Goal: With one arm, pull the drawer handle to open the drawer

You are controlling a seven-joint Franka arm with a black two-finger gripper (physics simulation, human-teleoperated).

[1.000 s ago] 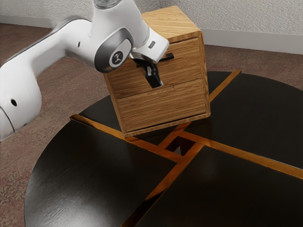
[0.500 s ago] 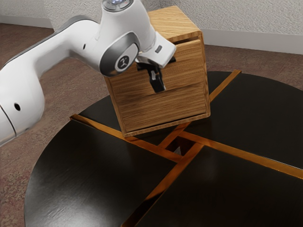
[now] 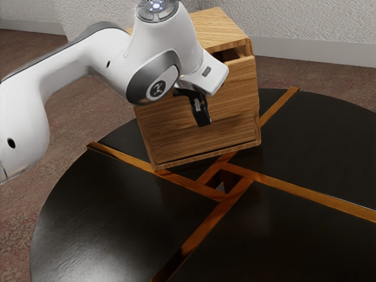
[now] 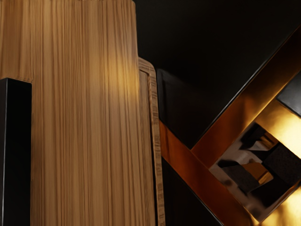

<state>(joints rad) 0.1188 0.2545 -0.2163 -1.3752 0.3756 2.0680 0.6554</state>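
Note:
A wooden cabinet (image 3: pixel 170 138) with two drawers stands at the back of the round black table (image 3: pixel 311 141). Its upper drawer (image 3: pixel 238 82) sticks out a little from the body, with a dark gap along its top edge. My gripper (image 3: pixel 202 119) hangs in front of that drawer, its black fingers pointing down and shut on the drawer handle, which my hand mostly hides. In the wrist view the handle (image 4: pixel 14 155) is a black bar beside the drawer's wooden front (image 4: pixel 84 117).
The lower drawer (image 3: pixel 202 134) sits flush in the cabinet. Orange inlay strips (image 3: pixel 294 191) cross the table and meet at a small recess (image 3: pixel 225 182) just in front of the cabinet. Brown floor and a white wall lie behind.
My hand has moved toward the exterior view's right and slightly down, away from the cabinet. The upper drawer has come out with it, and a gap has opened at its top.

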